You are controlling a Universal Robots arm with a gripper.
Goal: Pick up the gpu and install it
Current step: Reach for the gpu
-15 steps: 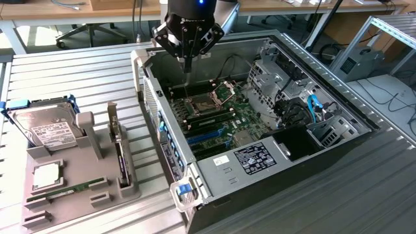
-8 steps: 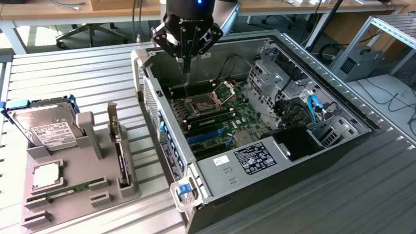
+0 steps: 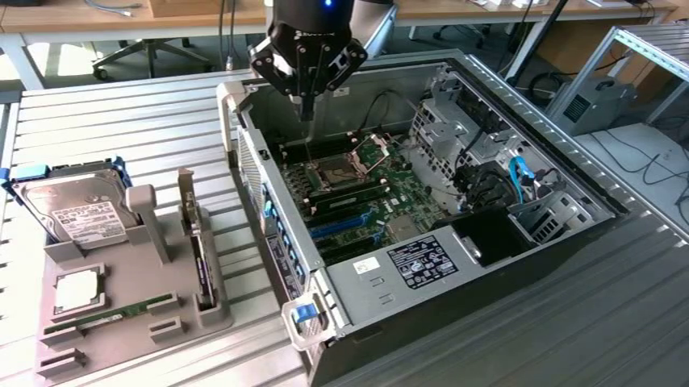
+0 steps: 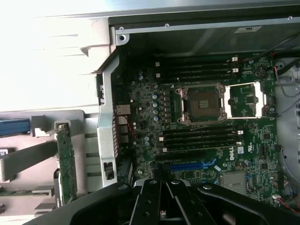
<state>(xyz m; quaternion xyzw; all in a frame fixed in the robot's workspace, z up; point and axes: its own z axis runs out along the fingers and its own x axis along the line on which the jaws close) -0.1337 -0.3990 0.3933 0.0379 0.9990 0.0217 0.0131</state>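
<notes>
The gripper [image 3: 306,109] hangs at the upper centre of the exterior view. Its fingers are pressed together with nothing between them, and they point straight down into the open case [image 3: 250,137]. Below the tips lies the motherboard [image 3: 372,197]. Its bare socket [image 3: 328,172] sits just under the fingers in the frame, and blue slots [image 3: 339,227] lie a little lower.

The gpu [image 3: 196,242] is well apart from all this, out on the slatted table [image 3: 129,121] at the exterior view's left. It stands on its long edge in a slot of the grey holder [image 3: 161,330], untouched (the wrist view catches its green board [image 4: 65,161] beside the case wall). A hard drive [image 3: 76,211] leans upright in the same holder, further toward the frame's left edge. A memory stick [image 3: 108,314] lies flat across the holder in the lower left corner.
</notes>
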